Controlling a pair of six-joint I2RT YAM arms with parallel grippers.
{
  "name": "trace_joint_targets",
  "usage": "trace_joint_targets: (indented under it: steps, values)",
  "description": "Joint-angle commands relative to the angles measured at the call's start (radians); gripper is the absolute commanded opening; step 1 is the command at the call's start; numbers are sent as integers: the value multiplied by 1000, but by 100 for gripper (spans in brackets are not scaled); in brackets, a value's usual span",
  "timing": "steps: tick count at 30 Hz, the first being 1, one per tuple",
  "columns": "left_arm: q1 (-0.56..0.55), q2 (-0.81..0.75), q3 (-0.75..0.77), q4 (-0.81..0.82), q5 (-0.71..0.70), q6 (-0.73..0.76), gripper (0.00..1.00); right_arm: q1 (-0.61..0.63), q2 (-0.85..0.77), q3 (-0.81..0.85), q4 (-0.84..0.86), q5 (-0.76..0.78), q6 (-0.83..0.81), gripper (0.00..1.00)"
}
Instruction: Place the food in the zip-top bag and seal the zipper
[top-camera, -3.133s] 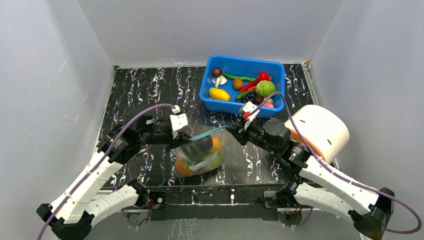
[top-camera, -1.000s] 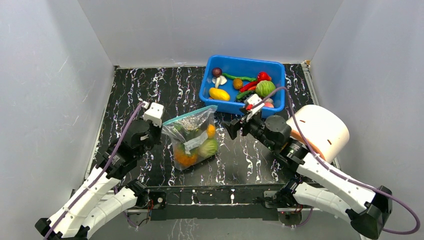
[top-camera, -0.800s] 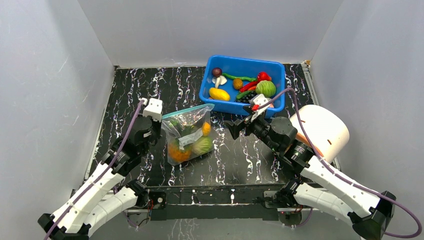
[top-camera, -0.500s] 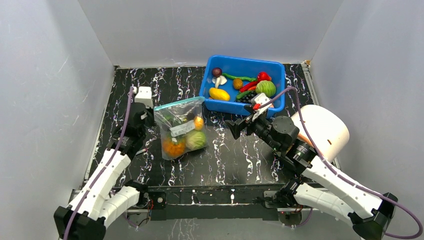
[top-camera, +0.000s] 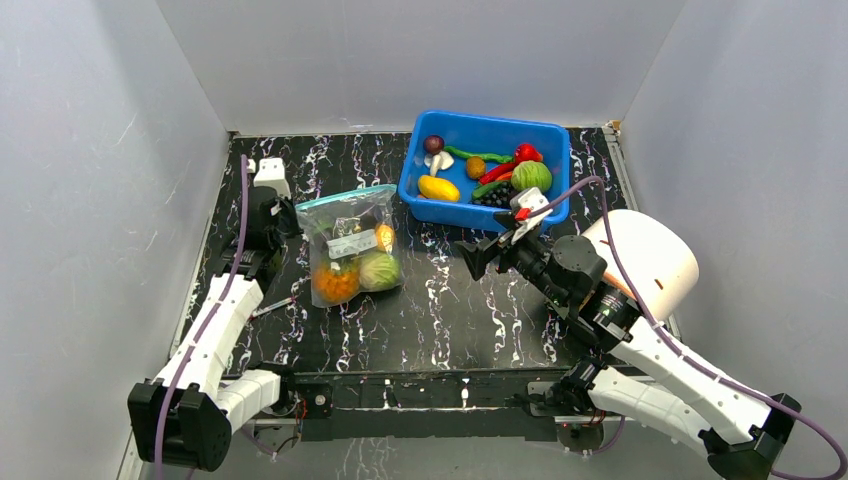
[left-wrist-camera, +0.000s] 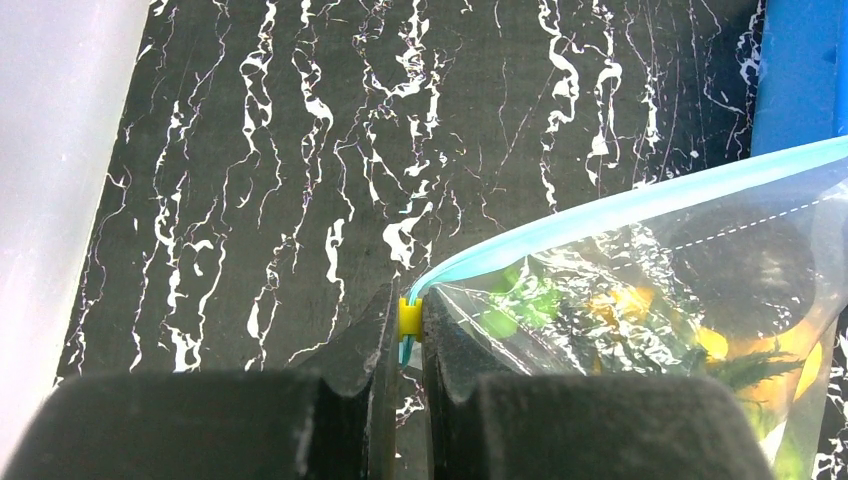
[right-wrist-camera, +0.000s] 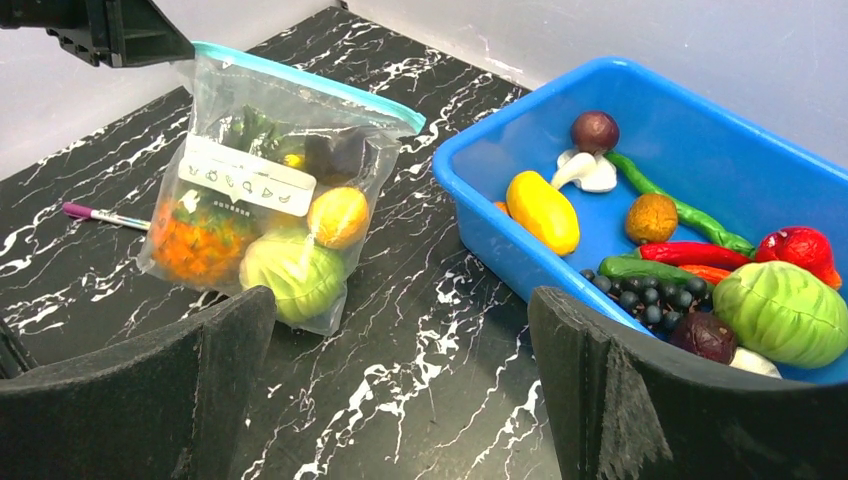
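One corner of the zipper (left-wrist-camera: 620, 205) is clamped in your left gripper (left-wrist-camera: 408, 322) so the zip-top bag (top-camera: 345, 250) stands upright, while your right gripper (right-wrist-camera: 400, 310) hangs wide apart.

Robot lab cell — white panel walls (top-camera: 400, 60), black marbled tabletop (top-camera: 450, 320).

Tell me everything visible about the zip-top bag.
The zip-top bag is clear crinkly plastic with a white label and a teal-blue zipper along its top. It stands upright on the black table left of the blue bin, holding toy food. The left fingers pinch its zipper corner at a yellow tab.
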Motion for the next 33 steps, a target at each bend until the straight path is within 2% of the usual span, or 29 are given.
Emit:
trace_joint_targets:
  steps: [1, 3, 10, 11, 12, 18, 25, 30, 33]
  values:
    - [12, -9, 59, 26, -36, -36, 4, -2, -11, 37, -7, 32, 31, 98]
    - [12, -12, 74, 8, -54, -44, 14, -1, 8, 59, -40, 56, 54, 98]
    - [12, -52, 144, -109, -28, -104, 65, -2, 61, 162, -137, 176, 207, 98]
    - [12, -62, 152, -119, -19, -120, 85, -1, 65, 170, -149, 195, 228, 98]
    - [12, -74, 160, -136, -1, -133, 97, -1, 70, 180, -160, 207, 240, 98]
    - [4, -113, 190, -175, 167, -231, 98, -1, 76, 189, -204, 237, 307, 98]
    - [-47, -79, 256, -256, 481, -290, 98, -1, 68, 218, -266, 270, 383, 98]
    - [-63, -77, 281, -299, 577, -326, 98, -2, 60, 238, -291, 281, 448, 98]
    - [-70, -101, 296, -306, 585, -367, 98, -1, 66, 284, -334, 280, 520, 98]
